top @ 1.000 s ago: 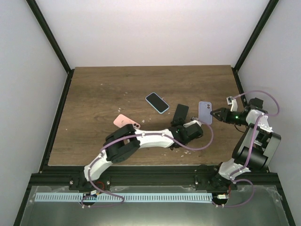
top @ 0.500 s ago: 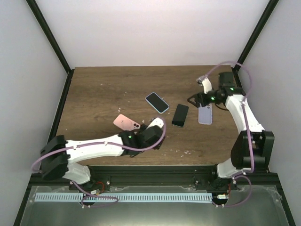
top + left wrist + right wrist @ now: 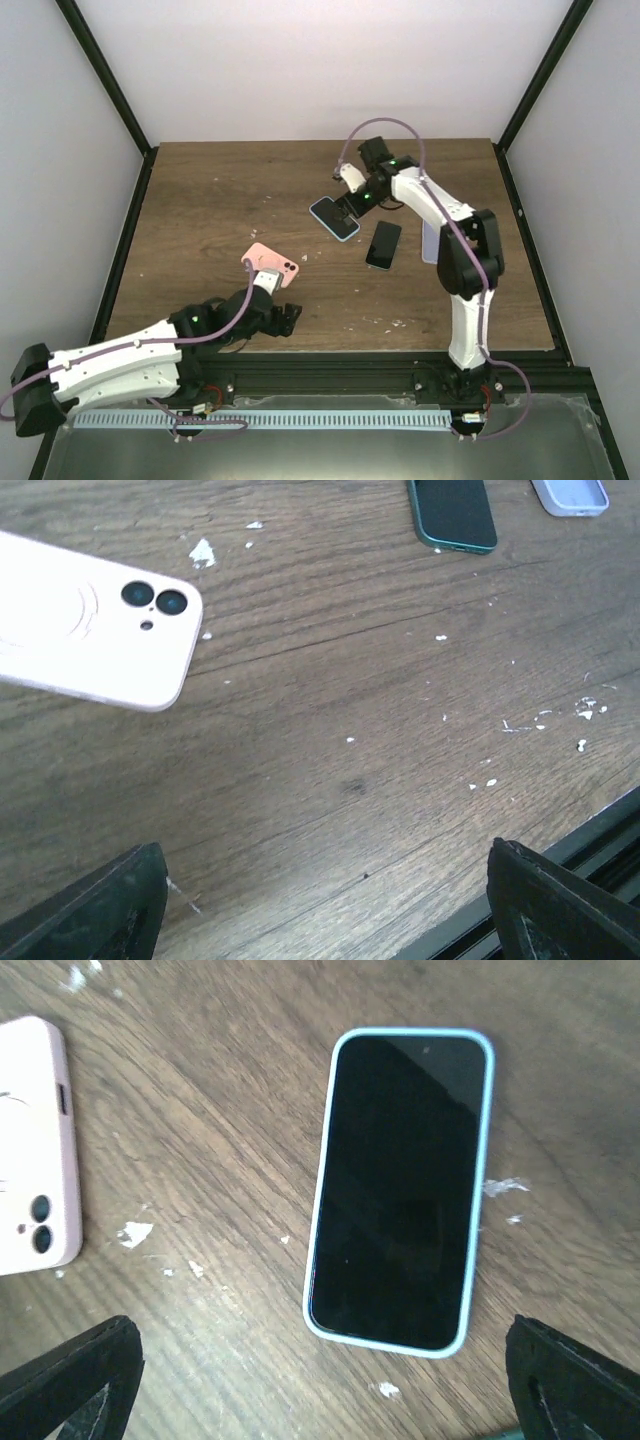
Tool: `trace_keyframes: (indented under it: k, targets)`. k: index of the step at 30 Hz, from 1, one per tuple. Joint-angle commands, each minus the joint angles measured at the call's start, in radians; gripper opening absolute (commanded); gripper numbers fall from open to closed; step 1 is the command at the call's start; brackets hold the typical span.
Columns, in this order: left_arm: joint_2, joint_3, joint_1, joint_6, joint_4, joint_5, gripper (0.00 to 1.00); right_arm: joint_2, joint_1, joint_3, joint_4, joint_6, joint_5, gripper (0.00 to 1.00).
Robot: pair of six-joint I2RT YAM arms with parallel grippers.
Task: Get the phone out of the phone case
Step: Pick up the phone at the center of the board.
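A phone in a light blue case lies screen up on the wooden table; from above the blue-cased phone sits just behind the table's middle. My right gripper hovers over its near end, open, with nothing between the fingers; in the top view the right gripper is at the phone's right edge. A pink case lies back up, its camera lenses showing. My left gripper is open over bare wood in front of the pink case, low by the front edge.
A dark phone lies bare right of centre, also showing in the left wrist view as the dark phone. A lilac case lies beyond it, partly hidden under the right arm from above. White crumbs dot the wood. A black rail borders the front.
My right arm swung from the table's right side across to the blue-cased phone, its jaws opening wide. My left arm pulled back from the centre to the near left, opening further.
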State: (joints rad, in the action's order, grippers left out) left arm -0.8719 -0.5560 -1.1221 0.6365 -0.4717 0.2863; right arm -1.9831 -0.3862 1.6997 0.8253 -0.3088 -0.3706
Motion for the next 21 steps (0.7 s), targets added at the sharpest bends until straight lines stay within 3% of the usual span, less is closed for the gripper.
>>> trace_keyframes:
  k: [1, 7, 15, 21]
  targets:
    - [0.083, 0.062, 0.027, 0.076, 0.081, -0.054, 0.89, -0.104, -0.019, 0.091, 0.115, 0.036, 0.094, 1.0]
    - [0.067, 0.058, 0.03, 0.06, 0.116, -0.058, 0.92, -0.191, -0.019, 0.1, 0.058, 0.07, 0.189, 1.0]
    - [-0.012, 0.06, 0.03, 0.072, 0.186, -0.105, 0.93, -0.329, -0.025, 0.228, 0.102, 0.064, 0.063, 1.0]
    - [-0.004, 0.071, 0.031, 0.076, 0.222, -0.091, 0.93, -0.438, -0.066, 0.37, 0.19, 0.041, 0.062, 1.0]
